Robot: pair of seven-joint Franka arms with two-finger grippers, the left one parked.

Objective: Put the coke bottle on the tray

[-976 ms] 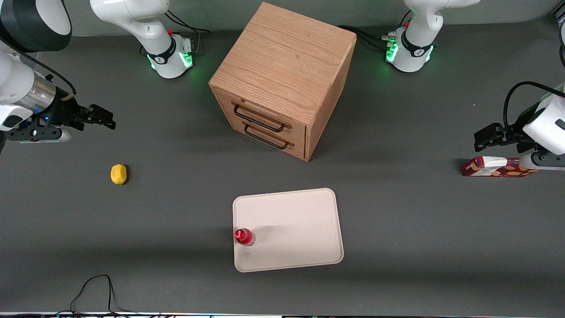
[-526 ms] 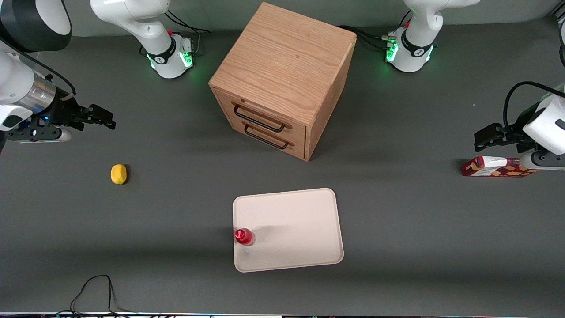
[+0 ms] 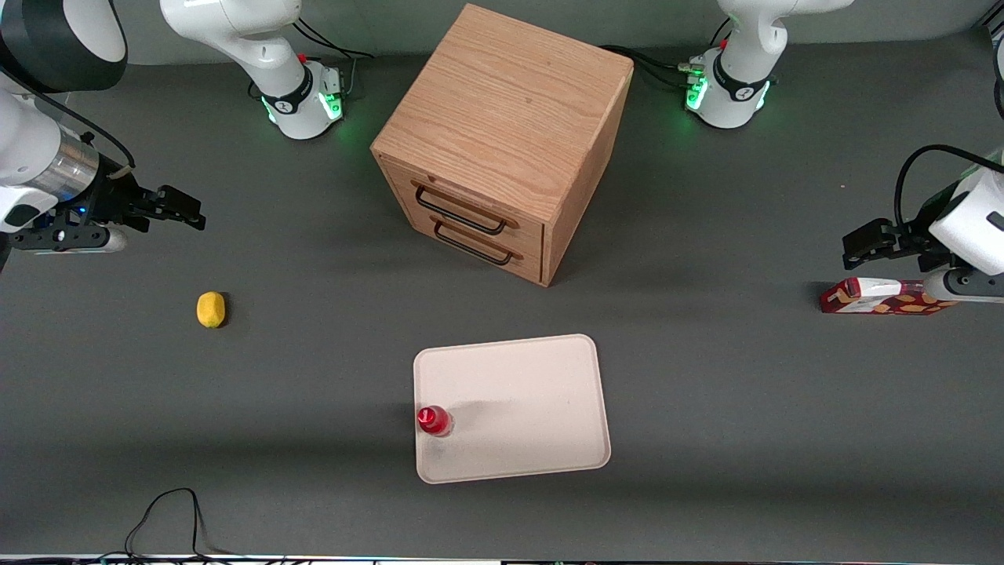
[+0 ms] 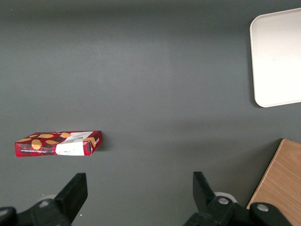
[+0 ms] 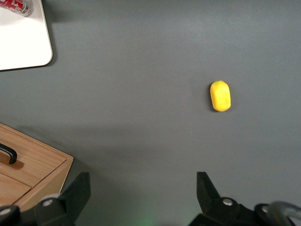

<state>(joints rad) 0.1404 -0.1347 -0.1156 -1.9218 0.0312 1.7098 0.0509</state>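
bottle: coke bottle [image 3: 433, 420] stands upright on the tray [image 3: 533, 392], right up against the tray's edge on the side toward the working arm's end, and nearer the front camera than the tray's middle. red cap faces up in the front view. the right wrist view only catches a sliver of it [image 5: 17, 6], red with white lettering, sitting on the tray corner [image 5: 28, 42].

tray: cream-white, flat, rounded corners, lying on the grey table [image 3: 745, 408], nearer the front camera than the wooden drawer box [image 3: 502, 141]. nothing else on the tray besides the bottle. one end of it also shows in the left wrist view [image 4: 277, 56].

gripper: right arm's gripper [image 3: 184, 210] hangs above the table well away from the tray, off toward the working arm's end. fingers are spread wide with nothing between them; in the right wrist view you see bare table in the gap [image 5: 143, 200]. not touching anything.

lemon: yellow lemon [image 3: 210, 309] on the table, well apart from the tray, toward the working arm's end, closer to the gripper than to the tray. it also shows in the right wrist view [image 5: 220, 95].

drawer box: two drawers, dark handles, both look closed, turned at an angle to the tray.

snack box: flat red snack box [image 3: 882, 297] lies way off toward the parked arm's end, well apart from the tray.
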